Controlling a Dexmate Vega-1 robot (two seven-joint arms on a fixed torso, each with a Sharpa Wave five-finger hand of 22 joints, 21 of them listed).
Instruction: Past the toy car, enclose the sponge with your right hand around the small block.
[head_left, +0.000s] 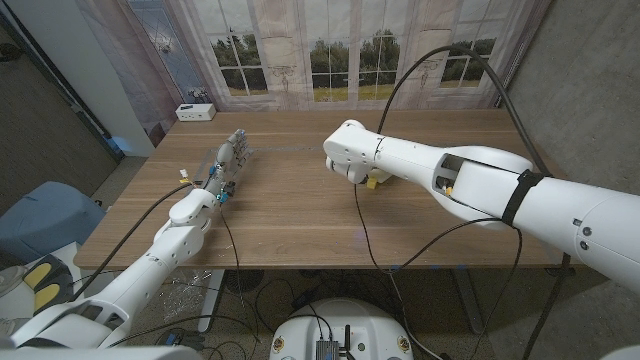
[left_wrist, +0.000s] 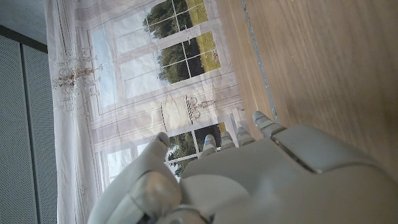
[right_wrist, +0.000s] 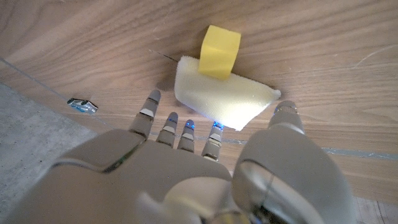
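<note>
Right now my right hand (right_wrist: 205, 180) hangs spread over the sponge (right_wrist: 221, 96), gripping nothing.
Sponge lies just ahead of my fingertips (right_wrist: 213, 132), thumb (right_wrist: 287, 115) off to one side of it; block (right_wrist: 219, 52) sits at its far edge, touching or partly on it, can't tell which. I judge the sponge light, soft, squashy and not slippery, so a loose wrap on its near and side edges should do; squeeze hard and it will buckle and could nudge the block. Block looks stiff and light. Car (right_wrist: 82, 105) is well off beside my fingers. Left hand (head_left: 229, 155) stands apart, fingers straight, holding nothing.
</note>
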